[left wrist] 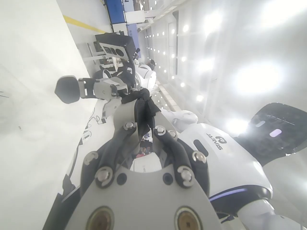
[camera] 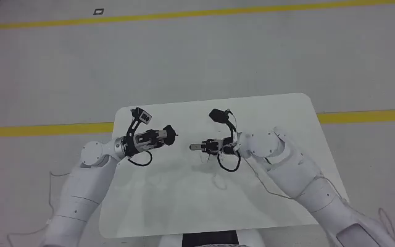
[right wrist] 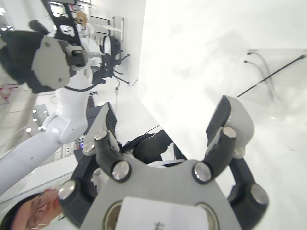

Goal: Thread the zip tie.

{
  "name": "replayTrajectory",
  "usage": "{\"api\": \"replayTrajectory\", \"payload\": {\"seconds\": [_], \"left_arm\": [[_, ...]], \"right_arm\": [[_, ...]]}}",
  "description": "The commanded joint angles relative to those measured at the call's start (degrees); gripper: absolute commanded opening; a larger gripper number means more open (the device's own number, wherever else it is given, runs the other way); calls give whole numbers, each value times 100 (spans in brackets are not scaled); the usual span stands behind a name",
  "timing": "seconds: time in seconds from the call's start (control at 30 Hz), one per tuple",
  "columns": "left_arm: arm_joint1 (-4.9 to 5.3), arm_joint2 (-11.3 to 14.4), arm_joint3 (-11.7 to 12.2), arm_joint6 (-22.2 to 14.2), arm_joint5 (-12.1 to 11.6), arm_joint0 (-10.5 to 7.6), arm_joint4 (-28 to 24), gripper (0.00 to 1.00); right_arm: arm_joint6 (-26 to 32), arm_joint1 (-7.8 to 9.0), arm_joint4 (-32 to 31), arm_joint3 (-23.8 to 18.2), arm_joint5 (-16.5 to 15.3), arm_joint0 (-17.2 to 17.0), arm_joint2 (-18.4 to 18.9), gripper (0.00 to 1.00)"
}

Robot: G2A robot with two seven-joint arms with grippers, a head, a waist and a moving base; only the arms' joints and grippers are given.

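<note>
A thin black zip tie (right wrist: 271, 75) lies flat on the white table (camera: 278, 185), its head end toward the picture's edge, beyond my right gripper (right wrist: 166, 104). That gripper is open, fingers wide apart, with nothing between them. In the top view it (camera: 192, 147) hovers over the table's middle, pointing at my left gripper (camera: 171, 133), a short gap apart. My left gripper (left wrist: 144, 96) is shut on a black object that sticks out past the fingertips. From the left wrist the right gripper (left wrist: 68, 92) shows side-on just ahead.
Two pale, nearly clear curved ties (right wrist: 263, 65) lie beside the black zip tie. The table is bare toward its far edge and right corner. A chair and equipment stand off the table in the room behind.
</note>
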Motion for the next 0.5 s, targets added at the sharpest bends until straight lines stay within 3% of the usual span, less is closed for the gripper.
{"api": "replayTrajectory", "payload": {"seconds": [0.0,0.13,0.47], "left_arm": [[0,0,0,0,0,0,0,0],[0,0,0,0,0,0,0,0],[0,0,0,0,0,0,0,0]], "right_arm": [[15,-37,-247,171,84,242,-154,100],[5,-103,-882,371,139,532,-513,100],[-40,-100,-1047,361,35,498,-582,100]]}}
